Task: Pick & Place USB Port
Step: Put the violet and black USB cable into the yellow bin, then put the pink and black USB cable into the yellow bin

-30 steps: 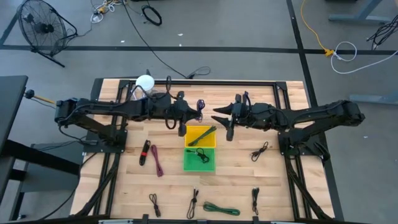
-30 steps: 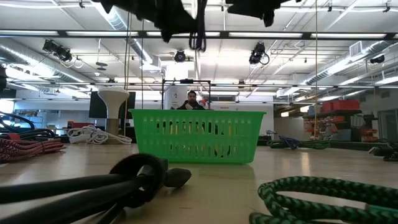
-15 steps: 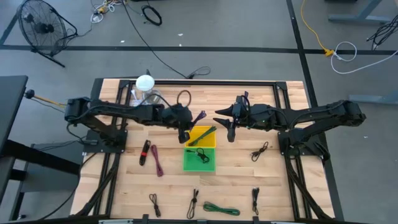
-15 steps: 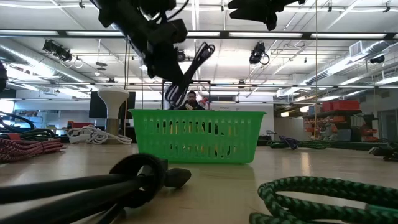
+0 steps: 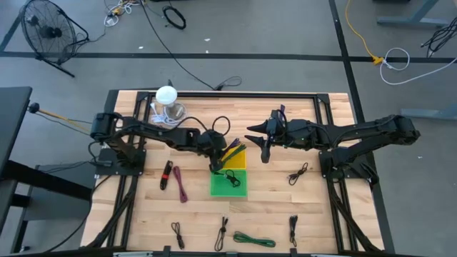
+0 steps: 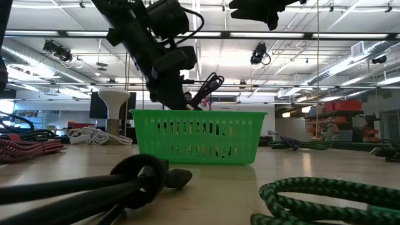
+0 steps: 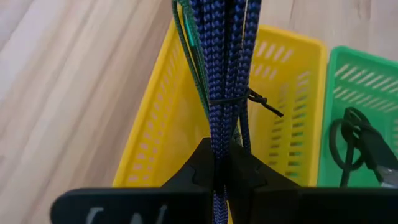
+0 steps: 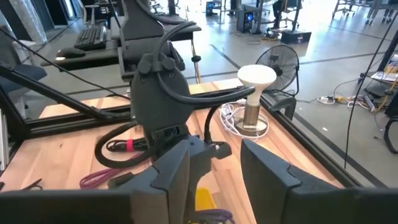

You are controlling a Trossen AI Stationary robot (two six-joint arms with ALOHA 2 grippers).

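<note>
Hanging from the left gripper (image 7: 221, 177), fingers pinched tight on it, a dark blue braided cable bundle (image 7: 225, 74) cinched by a thin black tie, dangling over the near rim of the yellow plastic basket (image 7: 292, 81), probably so that a release drops it inside. Lying already across that basket, a thin green cable (image 7: 189, 65). Standing flush beside it, the green plastic basket (image 5: 228, 184) with a coiled black cable (image 7: 357, 140) inside. Looking clear below the bundle except for the green cable, though close to the yellow rim on one side, so a small inward shift seems wise before letting go. Waiting raised just beyond the baskets, well apart from the drop, the right gripper (image 8: 214, 168), fingers spread and empty.
</note>
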